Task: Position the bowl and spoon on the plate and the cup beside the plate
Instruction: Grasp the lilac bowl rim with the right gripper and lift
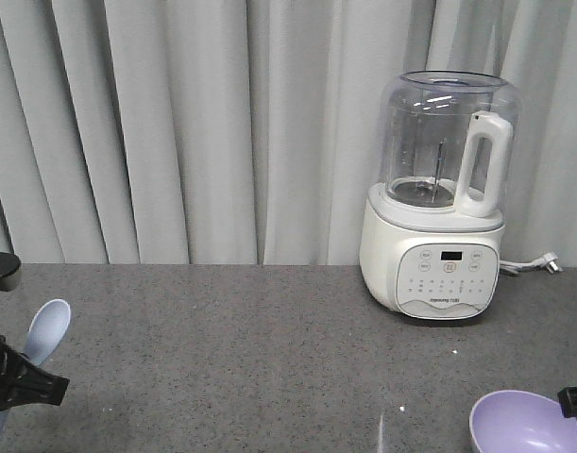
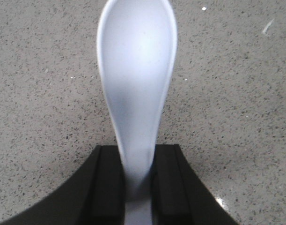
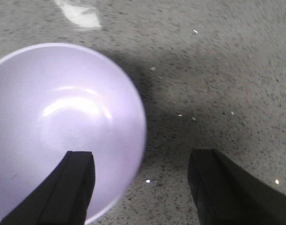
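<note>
Now, at the left edge of the bench [image 1: 269, 359], the left gripper [image 2: 138, 157] has its jaws closed on the handle of the spoon [image 2: 137, 70]. The middle of the bench is open room, and a blender [image 1: 439, 208] stands at the back right. Near the right edge, the right gripper [image 3: 142, 159] has its jaws wide, astride the rim of the bowl [image 3: 58, 122]. The plate and the cup are not in view, so I judge that all the placing is left.
</note>
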### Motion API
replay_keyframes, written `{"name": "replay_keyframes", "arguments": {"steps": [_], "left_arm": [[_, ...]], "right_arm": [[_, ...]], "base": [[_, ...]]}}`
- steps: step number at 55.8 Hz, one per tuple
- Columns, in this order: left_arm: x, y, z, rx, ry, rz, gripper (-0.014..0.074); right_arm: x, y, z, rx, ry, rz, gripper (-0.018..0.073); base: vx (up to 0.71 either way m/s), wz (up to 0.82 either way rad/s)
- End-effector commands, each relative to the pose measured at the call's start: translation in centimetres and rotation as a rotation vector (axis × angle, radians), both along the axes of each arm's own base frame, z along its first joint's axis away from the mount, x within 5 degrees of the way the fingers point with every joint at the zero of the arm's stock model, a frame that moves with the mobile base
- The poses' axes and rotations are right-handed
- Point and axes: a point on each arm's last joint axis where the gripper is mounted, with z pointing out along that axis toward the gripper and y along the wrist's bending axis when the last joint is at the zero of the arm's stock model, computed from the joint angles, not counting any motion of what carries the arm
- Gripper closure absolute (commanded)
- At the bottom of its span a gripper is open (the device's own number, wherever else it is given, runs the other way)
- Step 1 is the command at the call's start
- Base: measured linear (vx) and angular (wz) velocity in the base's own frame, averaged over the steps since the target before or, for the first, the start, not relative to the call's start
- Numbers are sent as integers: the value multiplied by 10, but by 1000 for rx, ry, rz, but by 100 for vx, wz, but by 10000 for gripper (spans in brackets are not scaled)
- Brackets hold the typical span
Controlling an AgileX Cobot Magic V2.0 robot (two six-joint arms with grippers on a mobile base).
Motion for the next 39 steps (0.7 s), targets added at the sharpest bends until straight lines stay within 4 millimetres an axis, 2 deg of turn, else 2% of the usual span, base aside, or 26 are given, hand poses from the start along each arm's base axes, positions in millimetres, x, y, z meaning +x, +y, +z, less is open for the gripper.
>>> {"name": "replay_keyframes", "arguments": {"steps": [1,23,28,39], "left_arm": [[-2,0,19,-14,-100,-6,602],[-1,-1,19,-16,-104,-6,602],[-1,-1,19,-23,-106,-5,602],[-1,-1,19,-24,-110,-5,602]], "right_arm": [[5,-10,16,19,-106,-13,83],[15,-10,11,43,-140,2,83],[23,-11,1,54,-120,0,83],[46,-13,-39,81,-14,31,92]], "base": [[0,0],[0,0],[0,0],[0,0]]}}
